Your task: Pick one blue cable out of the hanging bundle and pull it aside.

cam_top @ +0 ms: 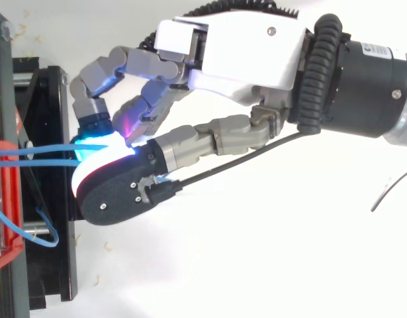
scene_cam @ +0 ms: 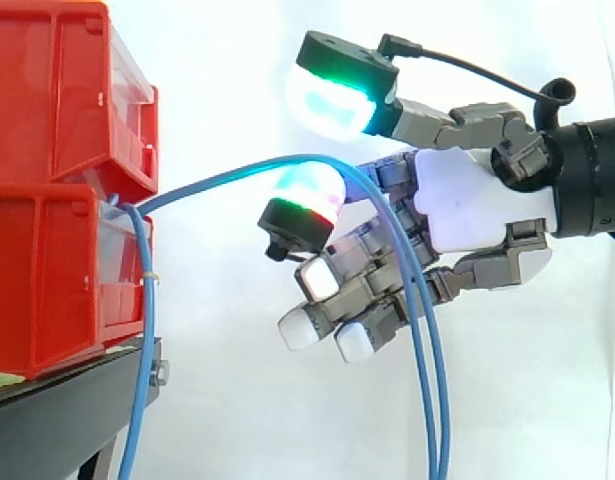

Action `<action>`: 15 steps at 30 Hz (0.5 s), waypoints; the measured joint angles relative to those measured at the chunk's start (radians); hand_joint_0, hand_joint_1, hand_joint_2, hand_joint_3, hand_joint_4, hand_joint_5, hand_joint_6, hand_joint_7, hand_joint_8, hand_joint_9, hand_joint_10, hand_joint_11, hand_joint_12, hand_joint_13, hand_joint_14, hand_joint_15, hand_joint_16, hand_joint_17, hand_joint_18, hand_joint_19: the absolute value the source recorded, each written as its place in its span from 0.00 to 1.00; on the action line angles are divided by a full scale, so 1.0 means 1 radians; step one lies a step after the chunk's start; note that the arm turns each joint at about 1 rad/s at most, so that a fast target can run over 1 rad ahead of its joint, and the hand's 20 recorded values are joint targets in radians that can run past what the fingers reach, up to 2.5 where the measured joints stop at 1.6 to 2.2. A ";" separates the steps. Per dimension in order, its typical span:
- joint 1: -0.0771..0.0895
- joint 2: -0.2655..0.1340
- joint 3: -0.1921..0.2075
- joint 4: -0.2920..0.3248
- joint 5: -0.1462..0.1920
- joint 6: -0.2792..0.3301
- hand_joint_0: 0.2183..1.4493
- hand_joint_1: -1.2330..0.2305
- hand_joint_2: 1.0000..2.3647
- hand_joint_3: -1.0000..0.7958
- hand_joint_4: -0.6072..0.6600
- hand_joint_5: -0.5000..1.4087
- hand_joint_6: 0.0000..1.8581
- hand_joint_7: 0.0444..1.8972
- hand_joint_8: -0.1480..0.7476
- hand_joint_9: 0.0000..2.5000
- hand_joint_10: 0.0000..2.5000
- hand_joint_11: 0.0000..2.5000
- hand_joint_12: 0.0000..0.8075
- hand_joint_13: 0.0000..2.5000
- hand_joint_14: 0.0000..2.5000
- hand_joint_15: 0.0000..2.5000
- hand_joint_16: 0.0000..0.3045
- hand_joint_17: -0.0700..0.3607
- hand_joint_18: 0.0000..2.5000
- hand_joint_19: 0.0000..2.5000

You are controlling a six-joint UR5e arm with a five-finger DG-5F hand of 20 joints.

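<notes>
The hand (scene_cam: pixel 477 205) is to the right of the red bins (scene_cam: pixel 57 110), with its fingers curled. The blue cable (scene_cam: pixel 227 175) comes out at the front of the bins, rises in an arc, and lies over one curled finger at its red-green pad (scene_cam: pixel 309 190). From there two blue lines fall in front of the lower fingers; I cannot tell if this is one cable folded or two. The upper pad (scene_cam: pixel 337 100) stands apart above the cable, so I judge the hold to be a hook and not a firm pinch, although from above the cable (cam_top: pixel 38 152) seems to end between two pads. The main danger is that the cable slips off the finger when the hand moves aside, because nothing presses it down. A hard pull could also drag the bins on the stand (scene_cam: pixel 57 420), or take along the other strand (scene_cam: pixel 144 340) that hangs beside them.
</notes>
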 measured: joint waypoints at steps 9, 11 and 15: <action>-0.001 0.000 0.001 -0.011 0.000 0.000 0.28 0.36 0.02 0.47 0.58 0.19 0.47 0.74 0.51 0.37 0.01 0.29 0.43 0.27 0.01 0.16 0.16 0.42 0.28 0.19; -0.001 0.000 0.001 -0.011 0.001 0.000 0.30 0.31 0.02 0.48 0.59 0.18 0.48 0.73 0.50 0.35 0.01 0.29 0.42 0.27 0.01 0.16 0.16 0.42 0.28 0.18; 0.000 0.000 0.001 -0.009 0.001 -0.001 0.37 0.24 0.00 0.28 0.56 0.19 0.48 0.73 0.48 0.34 0.01 0.30 0.41 0.26 0.01 0.15 0.16 0.41 0.28 0.17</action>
